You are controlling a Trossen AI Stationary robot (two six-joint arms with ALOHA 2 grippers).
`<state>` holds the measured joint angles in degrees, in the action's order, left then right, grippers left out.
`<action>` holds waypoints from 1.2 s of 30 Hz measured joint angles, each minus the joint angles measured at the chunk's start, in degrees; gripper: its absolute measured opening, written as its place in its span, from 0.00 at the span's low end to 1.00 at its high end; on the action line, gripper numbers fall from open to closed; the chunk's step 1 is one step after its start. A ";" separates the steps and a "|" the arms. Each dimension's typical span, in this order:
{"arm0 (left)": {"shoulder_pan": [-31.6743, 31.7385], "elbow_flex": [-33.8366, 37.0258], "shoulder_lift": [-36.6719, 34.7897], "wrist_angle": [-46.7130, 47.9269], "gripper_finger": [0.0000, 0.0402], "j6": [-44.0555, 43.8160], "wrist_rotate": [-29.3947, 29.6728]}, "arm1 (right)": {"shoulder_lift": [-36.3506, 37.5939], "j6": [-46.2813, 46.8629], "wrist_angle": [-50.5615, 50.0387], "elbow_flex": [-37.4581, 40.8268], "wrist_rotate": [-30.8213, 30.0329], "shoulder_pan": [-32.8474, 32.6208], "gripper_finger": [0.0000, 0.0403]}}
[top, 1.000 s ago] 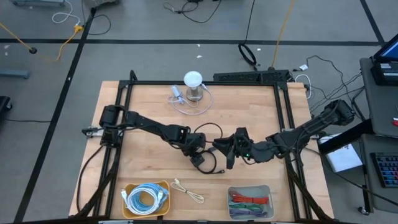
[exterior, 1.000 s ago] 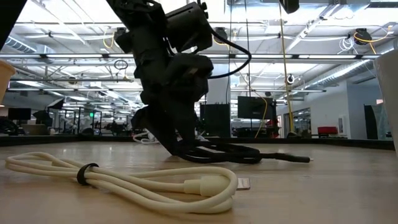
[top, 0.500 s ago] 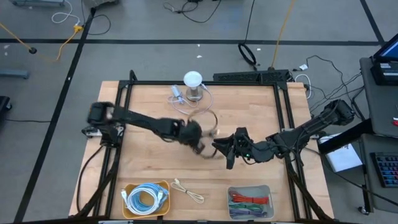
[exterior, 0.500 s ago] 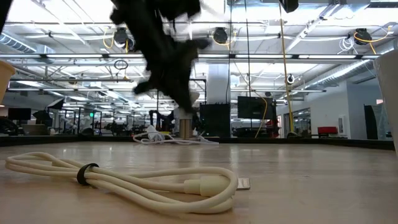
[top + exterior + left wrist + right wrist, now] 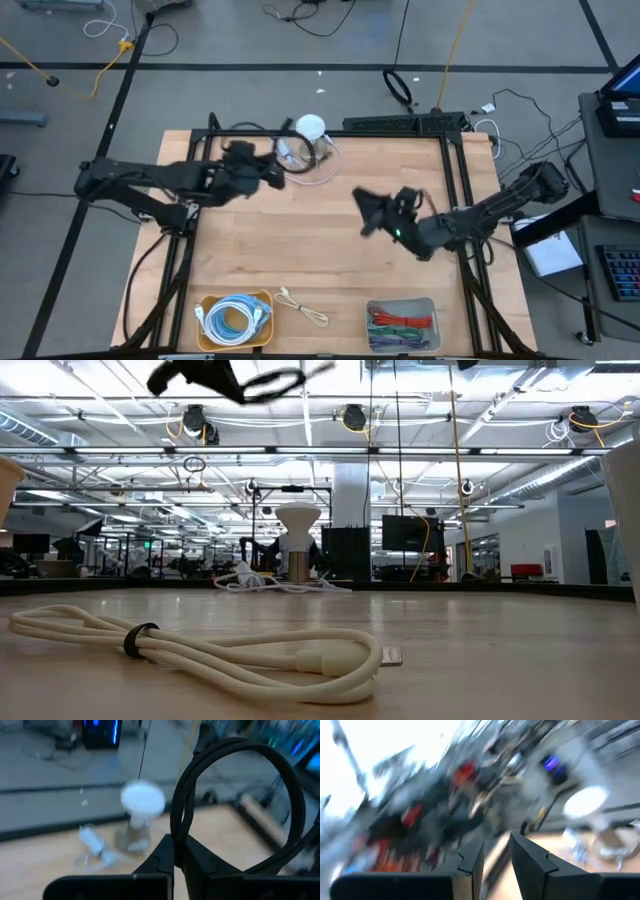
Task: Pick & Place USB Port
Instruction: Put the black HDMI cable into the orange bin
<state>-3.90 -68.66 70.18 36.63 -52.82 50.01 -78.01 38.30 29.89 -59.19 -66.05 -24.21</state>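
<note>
While pinched in left hand [image 5: 178, 854], black looped cable [image 5: 235, 805], airborne.

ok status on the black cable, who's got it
Left gripper shut on black cable, lifted near the white lamp. Right gripper mid-table, empty. Cream cable lies on the table front, out of the way.

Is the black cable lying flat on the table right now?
No, the left tool holds the looped black cable up in the air, above the wooden table.
</note>
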 joint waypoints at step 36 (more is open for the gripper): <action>-3.48 -0.13 -0.92 -11.66 0.03 11.19 3.65 | -18.28 -3.73 23.19 -10.92 34.80 19.83 0.08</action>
<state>-7.38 -68.79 69.25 24.97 -41.63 53.66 -96.29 34.57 53.08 -70.11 -31.25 -4.38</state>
